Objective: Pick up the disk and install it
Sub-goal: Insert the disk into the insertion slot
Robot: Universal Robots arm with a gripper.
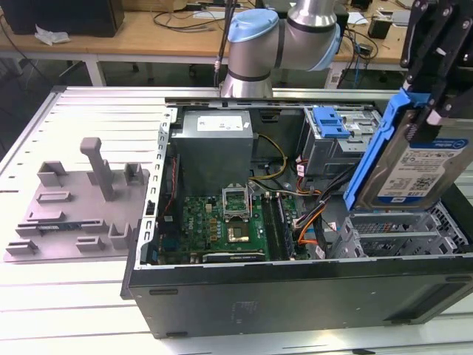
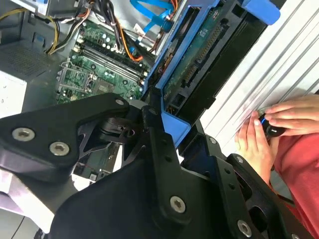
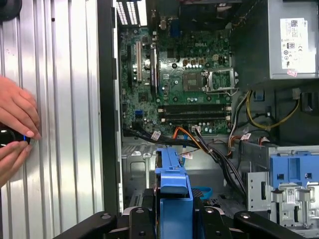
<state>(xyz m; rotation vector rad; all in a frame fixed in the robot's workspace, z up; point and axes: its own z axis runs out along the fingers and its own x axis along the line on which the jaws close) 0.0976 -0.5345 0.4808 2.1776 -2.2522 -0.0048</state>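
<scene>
The disk (image 1: 414, 159) hung tilted on edge over the cage (image 1: 399, 233) of the open case (image 1: 295, 296), at the exterior view's right, clenched in my claw (image 1: 432, 118). I judged it stiff, fairly heavy and sensitive to knocks. The blue frame (image 1: 373, 155) looked the safest hold.

There is one disk (image 1: 423, 171), one open computer case (image 1: 295, 296) and one grey fixture (image 1: 74, 211). A person's two hands (image 3: 17, 112) are in view.
</scene>
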